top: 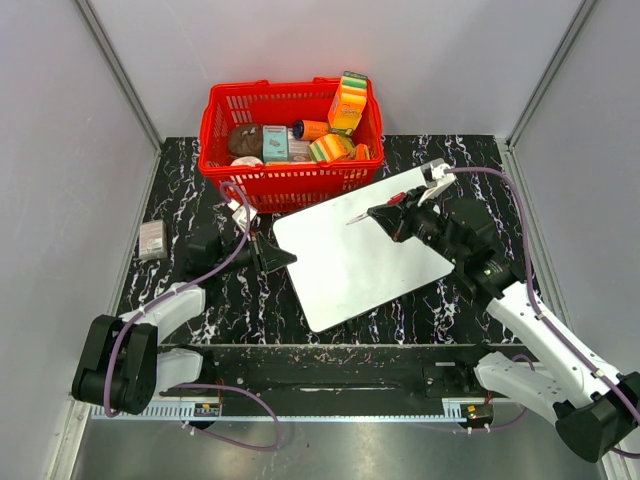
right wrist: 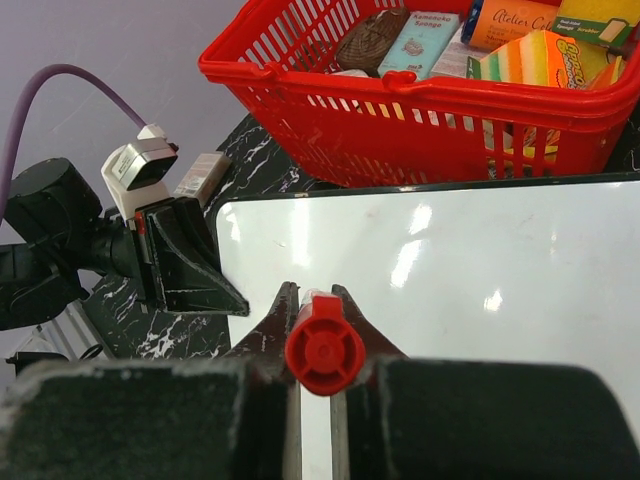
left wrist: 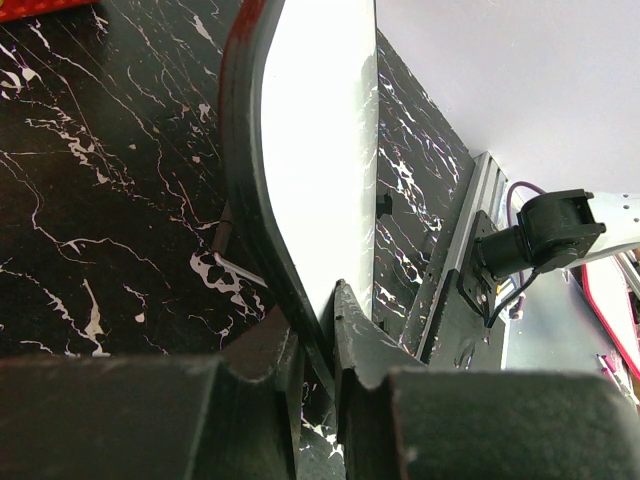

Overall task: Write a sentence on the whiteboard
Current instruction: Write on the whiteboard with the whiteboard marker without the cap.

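Whiteboard (top: 360, 262), large, white and glossy, is held up above the middle of the black marbled tabletop (top: 430, 310), turned diagonally with one corner pointing near. Its surface is blank; no sentence shows on it in any view, so the writing appears not yet begun.

At the board's left corner, the left hand (top: 272, 255) is clamped on the edge, one finger on each face. This grip likely pins the whiteboard so it cannot slide under the pen.

Over the far part of the board, the right hand (top: 400, 218) is closed tight around a red marker (top: 365, 216). The marker points left, with its tip above the far left area of the white surface, a sensible spot to start a line of text. Whether the tip touches the surface cannot be told.

Just beyond the board's far edge stands a red basket (top: 215, 130) holding sponges and small packages. A small pale packet (top: 152, 240) lies at the tabletop's left edge, well apart from the board.
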`<action>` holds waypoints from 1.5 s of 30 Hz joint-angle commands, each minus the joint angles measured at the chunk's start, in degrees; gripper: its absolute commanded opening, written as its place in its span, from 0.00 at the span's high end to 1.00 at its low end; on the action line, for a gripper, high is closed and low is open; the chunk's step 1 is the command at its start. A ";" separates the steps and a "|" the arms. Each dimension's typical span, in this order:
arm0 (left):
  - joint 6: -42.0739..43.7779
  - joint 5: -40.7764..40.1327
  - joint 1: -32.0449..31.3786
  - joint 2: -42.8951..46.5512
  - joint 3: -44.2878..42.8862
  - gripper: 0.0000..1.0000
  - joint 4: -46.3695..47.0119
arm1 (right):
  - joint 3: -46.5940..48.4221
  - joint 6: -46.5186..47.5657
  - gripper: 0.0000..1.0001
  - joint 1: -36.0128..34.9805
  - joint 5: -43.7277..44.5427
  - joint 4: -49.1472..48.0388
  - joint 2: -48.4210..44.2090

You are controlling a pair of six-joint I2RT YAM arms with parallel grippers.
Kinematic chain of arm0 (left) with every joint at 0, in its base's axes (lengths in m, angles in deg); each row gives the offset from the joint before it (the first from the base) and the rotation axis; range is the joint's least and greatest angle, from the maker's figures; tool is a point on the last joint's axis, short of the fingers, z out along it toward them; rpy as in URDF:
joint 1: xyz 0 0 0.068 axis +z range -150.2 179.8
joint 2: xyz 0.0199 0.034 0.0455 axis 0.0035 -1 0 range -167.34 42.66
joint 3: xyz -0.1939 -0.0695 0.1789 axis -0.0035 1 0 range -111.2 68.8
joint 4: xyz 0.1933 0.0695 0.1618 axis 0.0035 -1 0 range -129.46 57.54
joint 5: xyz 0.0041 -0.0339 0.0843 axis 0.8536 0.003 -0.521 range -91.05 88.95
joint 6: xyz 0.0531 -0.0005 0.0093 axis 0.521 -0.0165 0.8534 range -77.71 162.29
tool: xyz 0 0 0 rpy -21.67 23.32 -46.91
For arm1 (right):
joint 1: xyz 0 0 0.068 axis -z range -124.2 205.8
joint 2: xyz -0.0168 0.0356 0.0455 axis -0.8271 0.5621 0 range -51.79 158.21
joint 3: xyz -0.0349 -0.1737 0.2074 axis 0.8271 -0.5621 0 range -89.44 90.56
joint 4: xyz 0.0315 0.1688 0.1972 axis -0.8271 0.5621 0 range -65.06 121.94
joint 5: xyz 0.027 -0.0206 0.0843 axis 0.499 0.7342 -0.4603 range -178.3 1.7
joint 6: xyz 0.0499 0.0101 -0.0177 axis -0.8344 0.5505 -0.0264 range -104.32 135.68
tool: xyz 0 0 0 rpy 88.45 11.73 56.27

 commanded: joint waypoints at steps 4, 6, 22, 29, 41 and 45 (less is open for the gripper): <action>11.02 -1.87 -0.91 -1.21 0.86 1.00 -2.18 | -0.75 0.50 1.00 0.04 -1.24 -3.24 -0.82; 11.02 -1.95 -0.91 -1.21 0.94 1.00 -2.18 | -1.02 0.76 1.00 0.04 -2.28 -3.50 -1.18; 11.02 -2.04 -0.91 -1.38 0.77 1.00 -2.35 | -3.39 2.08 1.00 -0.05 -7.39 -7.02 -2.85; 11.02 -2.04 -0.91 -1.56 0.68 1.00 -2.44 | -3.83 2.79 1.00 -0.13 -9.58 -8.51 -2.58; 11.02 -2.04 -1.00 -1.56 0.59 1.00 -2.53 | -2.33 8.59 1.00 -9.27 -0.80 -7.28 0.41; 11.11 -2.04 -0.91 -1.82 0.50 1.00 -2.62 | -2.42 9.46 1.00 -9.71 -0.80 -8.07 1.11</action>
